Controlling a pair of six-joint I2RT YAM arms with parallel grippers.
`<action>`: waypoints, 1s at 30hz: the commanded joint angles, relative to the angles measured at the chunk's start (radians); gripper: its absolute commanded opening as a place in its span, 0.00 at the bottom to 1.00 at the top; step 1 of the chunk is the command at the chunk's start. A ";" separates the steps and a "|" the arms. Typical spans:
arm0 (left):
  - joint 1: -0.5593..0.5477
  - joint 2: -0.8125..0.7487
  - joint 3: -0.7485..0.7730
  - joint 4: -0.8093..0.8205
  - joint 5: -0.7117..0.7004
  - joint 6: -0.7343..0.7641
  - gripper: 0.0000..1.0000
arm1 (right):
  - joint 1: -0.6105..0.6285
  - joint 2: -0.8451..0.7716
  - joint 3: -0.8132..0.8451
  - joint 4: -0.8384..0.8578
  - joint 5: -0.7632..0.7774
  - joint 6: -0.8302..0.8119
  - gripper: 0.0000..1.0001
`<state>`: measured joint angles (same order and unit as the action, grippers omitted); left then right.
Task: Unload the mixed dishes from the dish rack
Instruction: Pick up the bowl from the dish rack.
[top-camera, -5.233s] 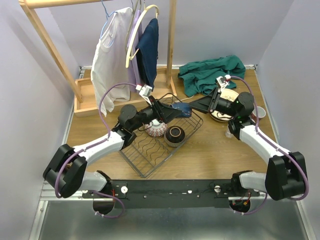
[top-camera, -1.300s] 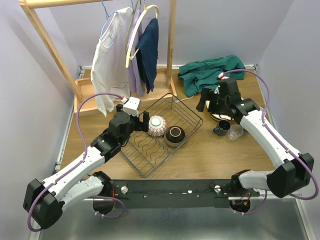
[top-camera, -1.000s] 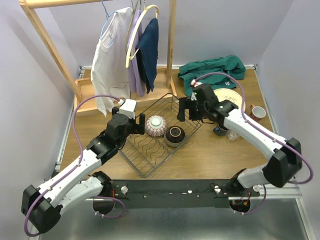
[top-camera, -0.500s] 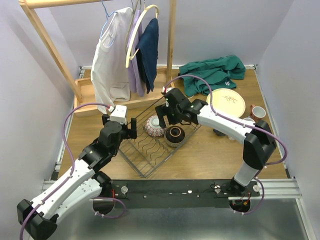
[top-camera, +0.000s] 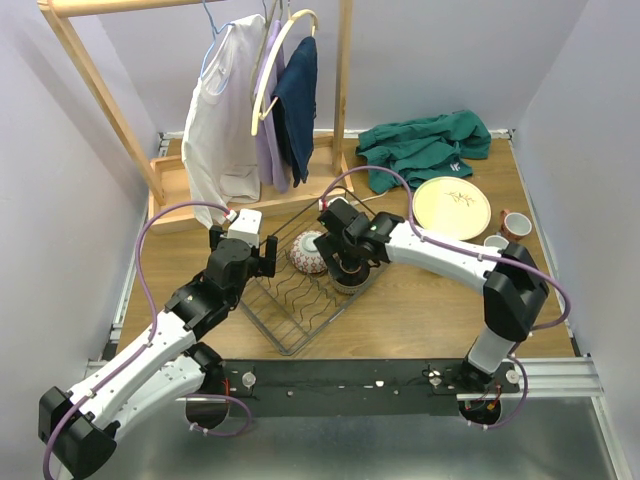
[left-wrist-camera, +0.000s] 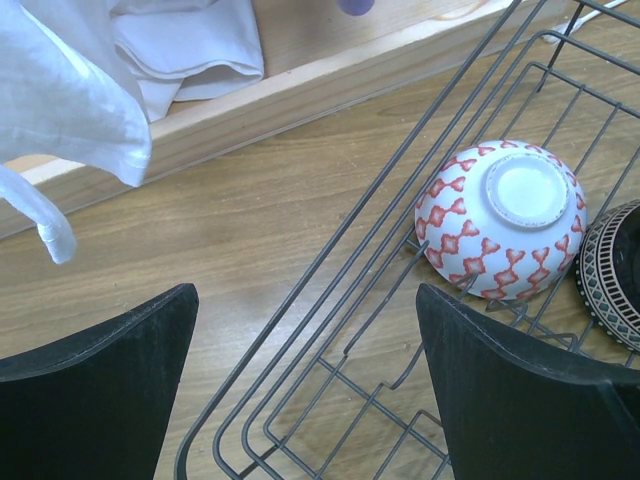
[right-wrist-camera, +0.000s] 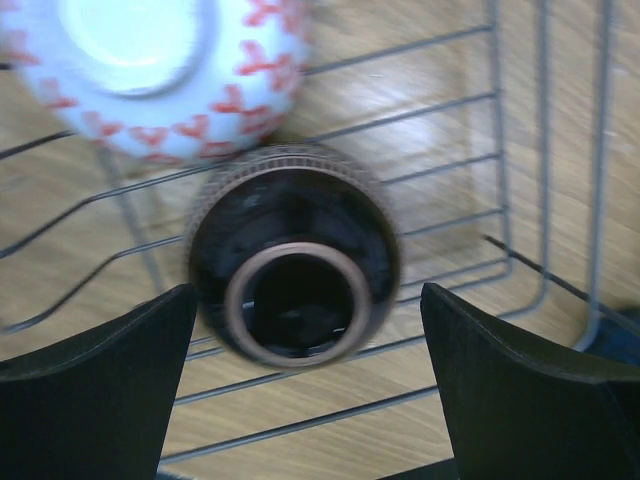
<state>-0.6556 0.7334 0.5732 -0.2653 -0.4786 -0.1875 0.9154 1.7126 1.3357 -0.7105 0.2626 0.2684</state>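
The rack (top-camera: 298, 312) is sitting in the middle of the tabletop, turned at an angle to the near edge. The near part of it is holding nothing; both bowls are lying upside down at its far end, side by side and touching or nearly so. The left gripper (left-wrist-camera: 305, 298) is hovering over the rack's left rim with its fingers wide apart and nothing between them; the patterned bowl (left-wrist-camera: 500, 220), white with a red motif, is lying just ahead of it to the right. The right gripper (right-wrist-camera: 307, 292) is hanging directly over the dark bowl (right-wrist-camera: 295, 262), fingers spread to either side of it and gripping nothing; the wrist view is blurred, and whether they are reaching the bowl's sides I cannot tell. Beyond, toward the right edge, a plate (top-camera: 451, 207) is lying flat on the tabletop with a red cup (top-camera: 515, 224) just beside it. A green cloth (top-camera: 425, 145) is lying crumpled at the far edge, and a clothes rack (top-camera: 100, 85) is standing at the far left corner.
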 joint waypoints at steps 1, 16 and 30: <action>0.004 -0.002 0.005 0.031 -0.015 0.017 0.99 | -0.001 0.036 -0.029 -0.032 0.185 -0.024 1.00; 0.004 -0.012 0.005 0.026 -0.022 0.026 0.99 | -0.059 0.114 0.084 -0.010 0.353 -0.087 1.00; 0.005 -0.012 0.005 0.026 -0.022 0.020 0.99 | 0.076 0.090 0.083 -0.086 0.332 -0.083 1.00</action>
<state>-0.6556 0.7303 0.5732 -0.2619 -0.4789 -0.1684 0.9791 1.7828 1.4292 -0.7582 0.5373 0.1890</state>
